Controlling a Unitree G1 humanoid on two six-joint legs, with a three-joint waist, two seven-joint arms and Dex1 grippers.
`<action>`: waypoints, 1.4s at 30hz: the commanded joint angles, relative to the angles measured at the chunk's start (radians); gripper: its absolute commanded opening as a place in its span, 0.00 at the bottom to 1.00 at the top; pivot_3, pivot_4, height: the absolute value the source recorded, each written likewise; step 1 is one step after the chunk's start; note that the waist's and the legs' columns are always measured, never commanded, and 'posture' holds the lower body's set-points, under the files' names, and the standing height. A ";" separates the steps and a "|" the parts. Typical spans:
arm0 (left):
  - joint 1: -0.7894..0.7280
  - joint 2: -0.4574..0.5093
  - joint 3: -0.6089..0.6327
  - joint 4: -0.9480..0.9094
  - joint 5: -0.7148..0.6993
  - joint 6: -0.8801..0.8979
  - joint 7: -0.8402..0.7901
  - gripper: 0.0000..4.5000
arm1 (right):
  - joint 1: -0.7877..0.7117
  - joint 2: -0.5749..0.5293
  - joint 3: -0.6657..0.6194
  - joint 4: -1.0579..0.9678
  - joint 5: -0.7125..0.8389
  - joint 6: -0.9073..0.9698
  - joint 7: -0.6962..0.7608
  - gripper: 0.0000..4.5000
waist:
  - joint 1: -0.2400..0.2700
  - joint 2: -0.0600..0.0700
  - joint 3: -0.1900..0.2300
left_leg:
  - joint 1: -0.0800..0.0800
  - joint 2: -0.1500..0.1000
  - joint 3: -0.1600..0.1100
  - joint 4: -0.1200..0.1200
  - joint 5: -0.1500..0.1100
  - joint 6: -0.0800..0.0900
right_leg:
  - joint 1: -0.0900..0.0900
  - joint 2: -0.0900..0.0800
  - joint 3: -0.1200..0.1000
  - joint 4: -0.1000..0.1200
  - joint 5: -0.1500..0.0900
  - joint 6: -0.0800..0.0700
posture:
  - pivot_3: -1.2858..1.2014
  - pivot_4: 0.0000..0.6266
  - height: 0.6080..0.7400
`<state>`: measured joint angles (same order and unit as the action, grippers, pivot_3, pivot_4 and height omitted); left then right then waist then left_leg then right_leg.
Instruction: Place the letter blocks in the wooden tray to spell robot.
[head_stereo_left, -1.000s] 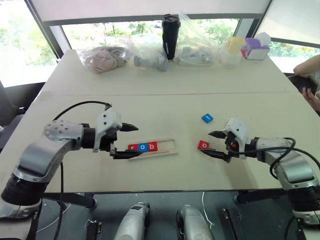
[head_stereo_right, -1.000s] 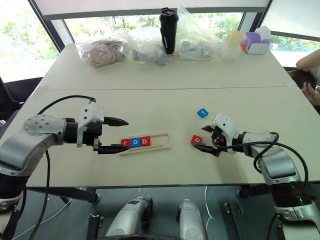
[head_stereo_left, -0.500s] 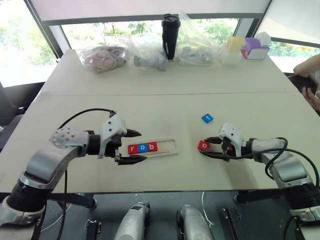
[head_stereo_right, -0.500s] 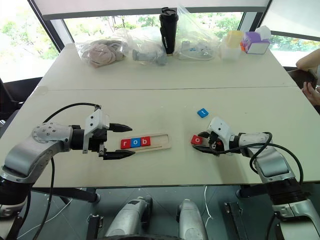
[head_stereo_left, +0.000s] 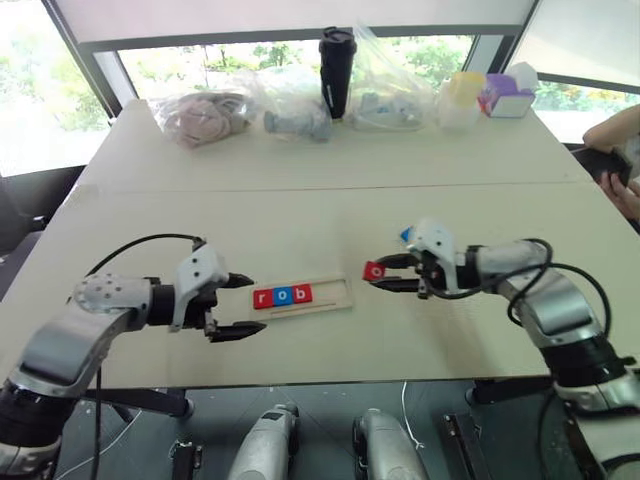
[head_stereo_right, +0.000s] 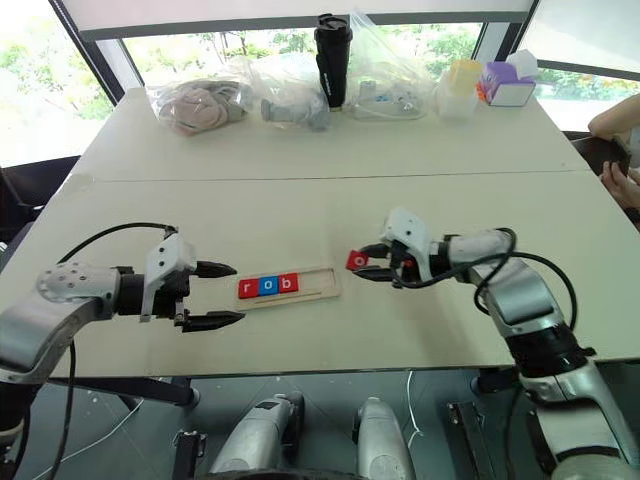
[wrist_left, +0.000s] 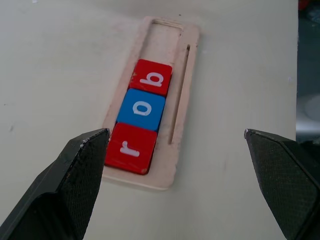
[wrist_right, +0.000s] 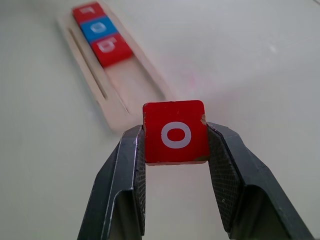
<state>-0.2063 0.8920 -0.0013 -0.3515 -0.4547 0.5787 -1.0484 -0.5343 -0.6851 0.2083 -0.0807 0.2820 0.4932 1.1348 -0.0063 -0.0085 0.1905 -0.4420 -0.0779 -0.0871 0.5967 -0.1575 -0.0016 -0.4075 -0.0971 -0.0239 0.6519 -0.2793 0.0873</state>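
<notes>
The wooden tray (head_stereo_left: 336, 293) lies near the table's front edge. Its left part holds a red "r" (head_stereo_left: 264, 298), a blue "o" (head_stereo_left: 284, 296) and a red "b" (head_stereo_left: 303, 293); its right part is bare. My right gripper (wrist_right: 175, 129) is shut on a red "o" letter block (head_stereo_left: 374, 270), held just above the table a little right of the tray's right end. A blue block (head_stereo_left: 405, 234) peeks out behind that gripper. My left gripper (head_stereo_left: 255, 304) stands open at the tray's left end, holding nothing.
Along the table's far edge sit plastic bags (head_stereo_left: 205, 115), a black tumbler (head_stereo_left: 337, 58), a yellow-lidded container (head_stereo_left: 462, 98) and a purple box (head_stereo_left: 505, 95). A person's arm (head_stereo_left: 620, 130) shows at the right edge.
My right gripper shut on the red "o" block, lifted it off the table and carried it left toward the tray. My left gripper drew back slightly to the left and down.
</notes>
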 joint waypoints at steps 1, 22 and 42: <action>-0.003 0.002 0.047 -0.054 -0.009 -0.013 0.024 1.00 | -0.061 0.031 0.056 0.034 -0.022 -0.040 0.045 0.26 | 0.003 0.000 0.000 | 0.000 0.000 0.000 0.000 0.000 0.000 | 0.000 0.000 0.000 0.000 0.000 0.000 | 0.52 0.24 1.00; 0.093 -0.021 0.101 -0.172 -0.041 0.042 0.144 1.00 | -0.287 0.250 0.184 0.532 -0.206 -0.359 0.157 0.26 | -0.005 0.000 0.000 | 0.001 0.000 0.001 0.000 0.001 -0.002 | 0.000 0.002 0.001 0.000 0.004 0.002 | 0.52 0.24 1.00; 0.076 -0.036 0.095 -0.186 -0.066 0.064 0.192 1.00 | -0.307 0.302 0.186 0.589 -0.250 -0.433 0.184 0.59 | -0.008 0.000 0.000 | 0.001 0.000 0.001 0.000 0.002 -0.003 | -0.001 0.004 0.001 0.002 0.004 0.002 | 0.52 0.24 1.00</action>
<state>-0.1174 0.8579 0.0739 -0.5116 -0.5109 0.6455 -0.8634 -0.8117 -0.3849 0.4149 0.5150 0.0344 0.0796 1.3222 -0.0140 -0.0084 0.1905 -0.4406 -0.0777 -0.0864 0.5965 -0.1559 -0.0045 -0.4084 -0.0926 -0.0225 0.6539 -0.2751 0.0890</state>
